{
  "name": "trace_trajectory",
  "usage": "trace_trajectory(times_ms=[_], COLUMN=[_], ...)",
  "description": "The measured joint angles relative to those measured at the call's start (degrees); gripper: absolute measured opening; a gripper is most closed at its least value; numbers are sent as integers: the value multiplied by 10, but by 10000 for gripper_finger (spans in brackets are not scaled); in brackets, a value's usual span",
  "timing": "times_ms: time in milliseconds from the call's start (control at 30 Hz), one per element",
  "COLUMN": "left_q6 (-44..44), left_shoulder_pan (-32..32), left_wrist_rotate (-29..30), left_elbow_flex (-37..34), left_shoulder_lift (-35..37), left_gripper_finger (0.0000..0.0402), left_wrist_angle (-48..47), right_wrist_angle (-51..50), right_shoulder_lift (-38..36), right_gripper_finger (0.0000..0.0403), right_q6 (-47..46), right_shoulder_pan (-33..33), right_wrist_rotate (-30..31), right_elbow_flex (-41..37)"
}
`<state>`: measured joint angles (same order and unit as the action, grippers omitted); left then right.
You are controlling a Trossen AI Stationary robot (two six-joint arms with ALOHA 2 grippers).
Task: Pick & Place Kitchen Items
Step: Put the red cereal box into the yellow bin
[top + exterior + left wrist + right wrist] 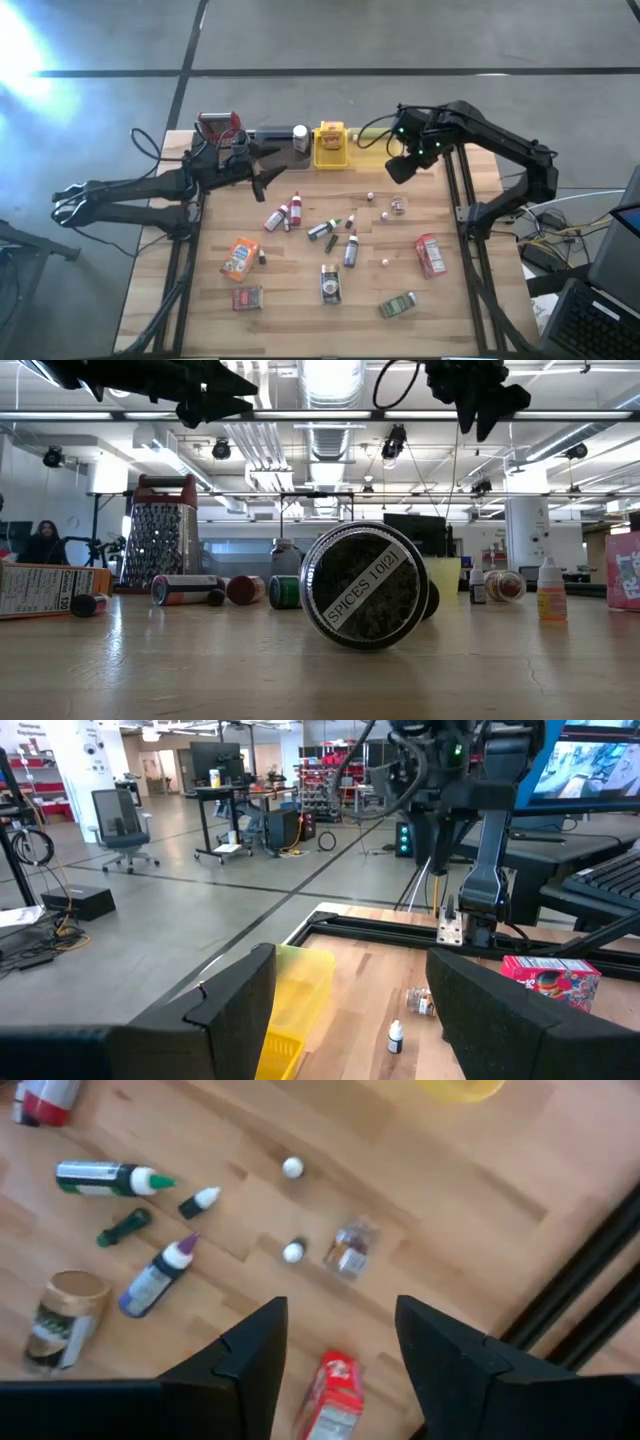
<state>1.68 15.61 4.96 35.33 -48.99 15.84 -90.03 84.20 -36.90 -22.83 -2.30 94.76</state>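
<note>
Both pincers open, empty, above scattered kitchen items (330, 240)

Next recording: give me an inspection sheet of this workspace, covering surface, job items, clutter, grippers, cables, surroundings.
Surface: pale wooden table, bare front strip.
Job's things: small spice bottles, jars and packets scattered mid-table, among them an orange packet, a red packet and a round dark-lidded spice jar on its side.
Clutter: yellow tray and red-topped metal grater at the far edge.
Grippers: left gripper and right gripper both open, empty, above the table.
Cables: black cables off the right side.
Surroundings: open workshop; a person seated far back.
</note>
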Motion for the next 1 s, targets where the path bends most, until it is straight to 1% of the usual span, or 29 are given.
trace_trajectory(times_ms=[100,433,600,767,1000], left_q6=[0,0,0,0,0], left_shoulder_pan=[0,0,0,0,0], left_wrist_rotate=[0,0,0,0,0], left_elbow_flex=[0,0,0,0,0], left_shoulder_lift=[0,0,0,0,0], left_gripper_finger=[264,264,264,264,264], left_wrist_angle=[0,-1,-1,0,0], right_wrist_angle=[0,-1,0,0,0], right_shoulder_lift=[2,-7,-21,-36,-72], right_gripper_finger=[197,212,207,203,217], right_q6=[-7,-45,-64,-82,-113], right_shoulder_pan=[0,7,8,12,23], right_wrist_rotate=[-25,-40,-43,-59,-85], right_elbow_flex=[-19,-95,-149,-204,-283])
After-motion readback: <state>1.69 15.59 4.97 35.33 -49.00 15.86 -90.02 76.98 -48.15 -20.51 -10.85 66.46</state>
